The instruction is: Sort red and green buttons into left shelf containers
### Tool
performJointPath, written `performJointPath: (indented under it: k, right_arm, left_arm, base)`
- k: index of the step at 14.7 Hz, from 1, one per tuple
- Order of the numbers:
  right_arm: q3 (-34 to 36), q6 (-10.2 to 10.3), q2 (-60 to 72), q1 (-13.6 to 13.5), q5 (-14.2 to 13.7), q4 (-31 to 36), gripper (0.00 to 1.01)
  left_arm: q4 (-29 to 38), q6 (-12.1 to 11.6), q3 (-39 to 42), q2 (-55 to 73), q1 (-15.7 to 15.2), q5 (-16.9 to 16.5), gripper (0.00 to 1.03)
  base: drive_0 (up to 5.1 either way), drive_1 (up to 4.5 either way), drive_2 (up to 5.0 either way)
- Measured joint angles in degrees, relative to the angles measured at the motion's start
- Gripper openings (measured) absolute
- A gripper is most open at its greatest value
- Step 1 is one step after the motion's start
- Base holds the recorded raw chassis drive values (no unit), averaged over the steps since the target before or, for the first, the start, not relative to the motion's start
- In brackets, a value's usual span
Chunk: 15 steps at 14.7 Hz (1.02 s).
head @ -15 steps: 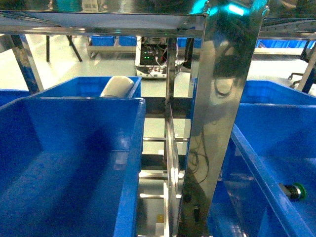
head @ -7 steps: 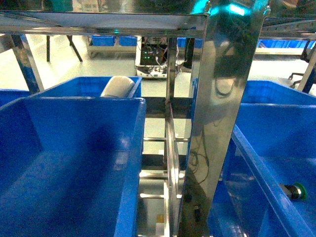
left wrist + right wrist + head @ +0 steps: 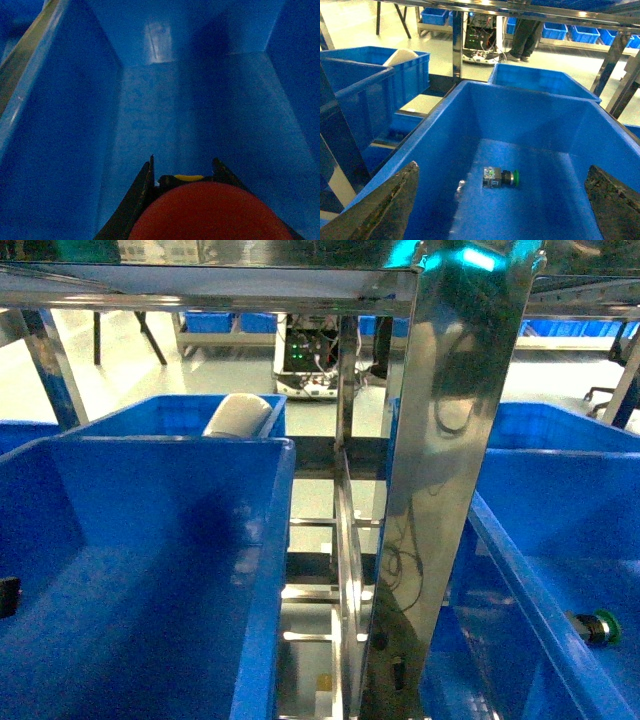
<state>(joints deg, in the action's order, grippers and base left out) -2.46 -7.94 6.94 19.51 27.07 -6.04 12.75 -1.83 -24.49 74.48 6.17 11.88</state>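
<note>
Left gripper down inside the left blue bin, fingers closed on the red button. Red domed cap fills the bottom of the left wrist view, a yellow band just visible behind it, dark fingers touching either side. Held cap-up toward the camera, probably as picked. Bare bin floor ahead and below; height above it not judgeable. In the head view only a dark sliver at the far left edge, likely part of this arm.

Right gripper poised above the right blue bin, fingers spread wide at both edges of the frame, holding nothing. Green button lying on its side on that bin's floor, green cap pointing right, pale body to the left, well apart from the walls. Also seen at the lower right of the head view.

Steel shelf post between the two bins. White roll in a farther bin behind the left one.

Judgement: red button near release, placement step almost done. Green button not yet grasped; open stance over it suits a descent to pick. Transfer leftward across the post looks the awkward part.
</note>
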Motion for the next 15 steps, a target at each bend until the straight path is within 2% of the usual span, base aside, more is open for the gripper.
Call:
performJointPath:
  k: [3, 6, 8, 10, 11, 12, 13, 15]
  right_arm:
    - [0.0, 0.0, 0.0, 0.0, 0.0, 0.0, 0.98]
    - [0.0, 0.0, 0.0, 0.0, 0.0, 0.0, 0.98]
    - [0.1, 0.0, 0.0, 0.0, 0.0, 0.0, 0.98]
    - [0.1, 0.0, 0.0, 0.0, 0.0, 0.0, 0.98]
    - [0.1, 0.0, 0.0, 0.0, 0.0, 0.0, 0.98]
    - [0.1, 0.0, 0.0, 0.0, 0.0, 0.0, 0.98]
    - [0.1, 0.0, 0.0, 0.0, 0.0, 0.0, 0.98]
    - [0.1, 0.0, 0.0, 0.0, 0.0, 0.0, 0.98]
  left_arm:
    - [2.8, 1.0, -2.1, 9.1, -2.7, -2.4, 0.27]
    - [5.2, 0.3, -6.2, 21.4, -4.3, -2.8, 0.28]
    - [5.6, 0.1, -6.7, 22.6, -4.7, -2.7, 0.55]
    - [6.2, 0.1, -6.7, 22.5, -4.8, -2.7, 0.75]
    - [6.2, 0.4, -6.4, 21.4, -4.8, -3.4, 0.91]
    - [6.3, 0.4, -6.0, 20.0, -4.5, -3.7, 1.00]
    - [6.1, 0.9, -5.1, 18.5, -4.1, -4.0, 0.97]
    - [5.5, 3.6, -1.8, 17.0, -3.5, -4.7, 0.98]
  base:
    - [0.0, 0.00, 0.0]
    - [0.0, 0.00, 0.0]
    - [0.0, 0.00, 0.0]
    - [0.0, 0.00, 0.0]
    - [0.0, 0.00, 0.0]
    - [0.0, 0.00, 0.0]
    - [0.0, 0.00, 0.0]
    - [0.0, 0.00, 0.0]
